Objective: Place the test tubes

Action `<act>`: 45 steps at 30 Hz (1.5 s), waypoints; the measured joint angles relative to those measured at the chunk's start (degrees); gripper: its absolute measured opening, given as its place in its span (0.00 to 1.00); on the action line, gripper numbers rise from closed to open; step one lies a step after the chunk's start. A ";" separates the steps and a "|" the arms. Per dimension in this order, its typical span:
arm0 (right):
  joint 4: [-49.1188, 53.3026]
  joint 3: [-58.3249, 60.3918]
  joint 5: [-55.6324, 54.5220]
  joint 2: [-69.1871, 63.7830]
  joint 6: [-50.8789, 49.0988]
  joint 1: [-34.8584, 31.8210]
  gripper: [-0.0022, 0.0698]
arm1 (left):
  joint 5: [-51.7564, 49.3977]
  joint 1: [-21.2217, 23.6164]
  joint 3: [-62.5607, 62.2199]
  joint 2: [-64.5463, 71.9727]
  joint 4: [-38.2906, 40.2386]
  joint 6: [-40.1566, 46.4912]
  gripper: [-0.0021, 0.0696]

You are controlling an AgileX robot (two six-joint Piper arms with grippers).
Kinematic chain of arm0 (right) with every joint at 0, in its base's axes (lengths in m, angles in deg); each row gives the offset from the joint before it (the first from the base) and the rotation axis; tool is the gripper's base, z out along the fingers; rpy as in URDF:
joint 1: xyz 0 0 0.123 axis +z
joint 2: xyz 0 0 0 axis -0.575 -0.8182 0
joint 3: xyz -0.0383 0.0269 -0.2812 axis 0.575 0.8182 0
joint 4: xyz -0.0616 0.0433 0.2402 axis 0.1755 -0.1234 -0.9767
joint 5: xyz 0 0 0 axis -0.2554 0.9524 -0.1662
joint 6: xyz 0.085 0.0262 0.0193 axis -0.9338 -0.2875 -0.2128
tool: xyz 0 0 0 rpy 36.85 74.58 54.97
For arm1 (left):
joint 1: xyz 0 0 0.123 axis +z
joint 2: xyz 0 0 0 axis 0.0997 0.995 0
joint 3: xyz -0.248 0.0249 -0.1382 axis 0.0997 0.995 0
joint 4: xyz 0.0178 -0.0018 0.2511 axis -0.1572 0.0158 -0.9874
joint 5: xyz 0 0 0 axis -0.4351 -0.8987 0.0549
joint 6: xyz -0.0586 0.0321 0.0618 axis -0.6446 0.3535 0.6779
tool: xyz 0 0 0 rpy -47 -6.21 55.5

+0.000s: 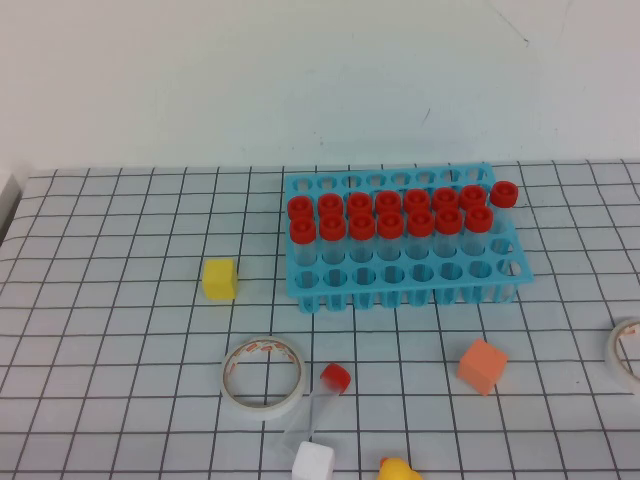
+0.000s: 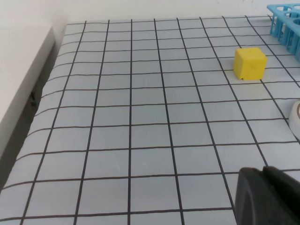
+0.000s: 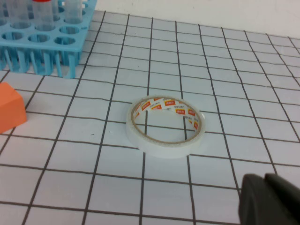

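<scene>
A blue rack (image 1: 404, 262) at mid-table holds two rows of red-capped test tubes (image 1: 390, 212). One more capped tube (image 1: 503, 193) stands at its far right end. A loose clear tube (image 1: 318, 405) with a red cap lies near the front, beside a tape roll (image 1: 265, 375). Neither arm shows in the high view. My left gripper (image 2: 263, 172) is shut and empty, held back off the front of the table, well away from the yellow cube (image 2: 250, 63). My right gripper (image 3: 264, 179) is shut and empty, just short of a second tape roll (image 3: 165, 125), with the rack (image 3: 44, 41) beyond.
A yellow cube (image 1: 219, 278) lies left of the rack and an orange cube (image 1: 482, 365) in front of it. A white cube (image 1: 313, 460) and a small yellow object (image 1: 397, 470) sit at the front edge. The second tape roll (image 1: 628, 350) is at the right edge.
</scene>
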 joint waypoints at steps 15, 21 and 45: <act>0.00 0.00 0.00 0.00 0.00 0.00 0.03 | 0.00 0.00 0.00 0.00 0.00 0.00 0.03; 0.00 0.00 0.04 0.00 0.00 0.00 0.03 | 0.00 0.00 0.00 0.00 0.00 0.00 0.03; 0.00 0.50 -8.03 0.00 0.00 0.00 0.03 | 5.92 0.00 0.13 0.00 -0.35 0.00 0.03</act>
